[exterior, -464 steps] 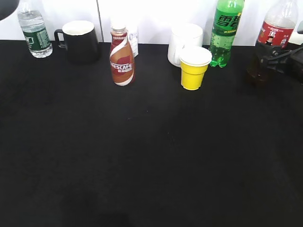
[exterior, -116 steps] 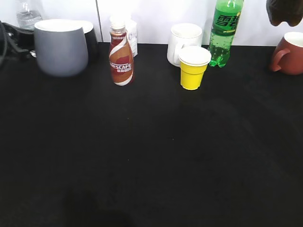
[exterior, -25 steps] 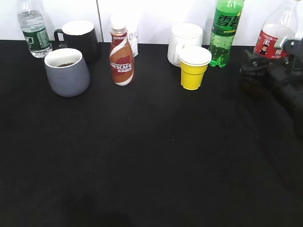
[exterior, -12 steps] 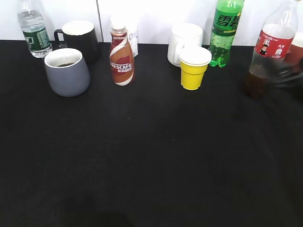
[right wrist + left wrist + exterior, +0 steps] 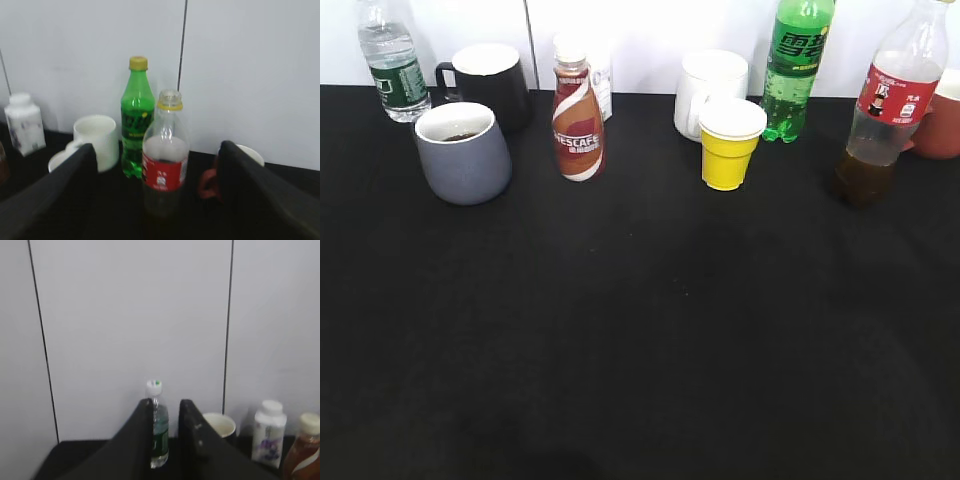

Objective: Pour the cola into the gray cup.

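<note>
The cola bottle (image 5: 885,110) stands upright and uncapped at the far right, with a little dark liquid at its bottom. The gray cup (image 5: 463,152) stands at the far left with dark liquid inside. Neither gripper shows in the exterior view. In the right wrist view my right gripper (image 5: 156,146) is wide open and empty, drawn back from the cola bottle (image 5: 165,165), which stands between its fingers at a distance. My left gripper (image 5: 165,407) is nearly closed with a narrow gap and holds nothing. The gray cup is out of both wrist views.
Along the back stand a water bottle (image 5: 392,65), black mug (image 5: 490,80), Nescafe bottle (image 5: 578,125), white mug (image 5: 705,90), yellow cup (image 5: 730,145), green soda bottle (image 5: 798,65) and a red-brown mug (image 5: 940,125). A white wall lies behind.
My right gripper has let go of the cola bottle and pulled back out of the exterior view. The bottle stays upright. The gray cup has been set down at the left.
</note>
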Robot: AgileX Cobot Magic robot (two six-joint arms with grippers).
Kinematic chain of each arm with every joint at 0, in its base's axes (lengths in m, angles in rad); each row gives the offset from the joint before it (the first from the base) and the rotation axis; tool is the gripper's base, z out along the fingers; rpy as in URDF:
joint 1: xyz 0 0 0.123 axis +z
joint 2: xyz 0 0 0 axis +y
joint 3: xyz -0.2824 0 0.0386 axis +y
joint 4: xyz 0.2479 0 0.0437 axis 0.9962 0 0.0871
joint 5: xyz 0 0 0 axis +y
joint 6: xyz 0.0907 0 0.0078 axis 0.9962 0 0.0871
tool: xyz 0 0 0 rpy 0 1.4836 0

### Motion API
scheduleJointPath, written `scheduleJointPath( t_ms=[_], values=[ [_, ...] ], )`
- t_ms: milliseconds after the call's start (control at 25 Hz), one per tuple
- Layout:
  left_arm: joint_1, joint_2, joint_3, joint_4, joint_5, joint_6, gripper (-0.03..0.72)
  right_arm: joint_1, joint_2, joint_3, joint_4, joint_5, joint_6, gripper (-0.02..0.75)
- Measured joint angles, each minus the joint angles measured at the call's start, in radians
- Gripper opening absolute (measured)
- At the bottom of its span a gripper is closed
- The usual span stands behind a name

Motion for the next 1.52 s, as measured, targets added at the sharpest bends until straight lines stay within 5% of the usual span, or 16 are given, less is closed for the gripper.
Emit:
scheduleJointPath(
  t_ms=[240, 400, 520, 640, 840, 1000, 1200, 1360, 1520],
  values=[
    [-0.017, -0.002, 0.001, 0.033, -0.380, -0.073, 0.104, 0.000, -0.099, 0.000, -0.120, 0.110, -0.009, 0.566],
    [-0.017, -0.035, 0.001, 0.033, -0.267, -0.216, 0.089, 0.000, -0.211, -0.027, -0.054, 0.323, 0.040, 0.566],
    [-0.017, -0.035, 0.001, 0.033, -0.153, -0.230, -0.007, 0.000, -0.373, -0.033, -0.049, 0.586, 0.116, 0.566],
    [-0.017, -0.035, 0.001, 0.024, -0.121, -0.203, -0.007, 0.000, -0.540, -0.116, -0.049, 0.843, 0.134, 0.566],
    [-0.017, -0.035, 0.053, -0.331, -0.124, -0.031, -0.007, 0.000, -0.680, -0.123, -0.062, 1.101, 0.135, 0.566],
    [-0.017, -0.058, 0.093, -0.383, -0.241, 0.070, -0.007, 0.000, -0.680, -0.026, -0.063, 1.151, 0.135, 0.566],
    [-0.017, -0.064, 0.093, -0.081, -0.391, 0.087, -0.007, 0.000, -0.683, -0.026, -0.065, 1.151, 0.135, 0.566],
    [-0.017, -0.064, 0.111, -0.541, -0.322, 0.102, -0.007, 0.000, -0.683, -0.026, -0.065, 1.151, 0.135, 0.566],
    [-0.017, -0.064, 0.111, -0.495, -0.319, 0.105, -0.007, 0.000, -0.683, -0.026, -0.065, 1.151, 0.135, 0.566]
  ],
)
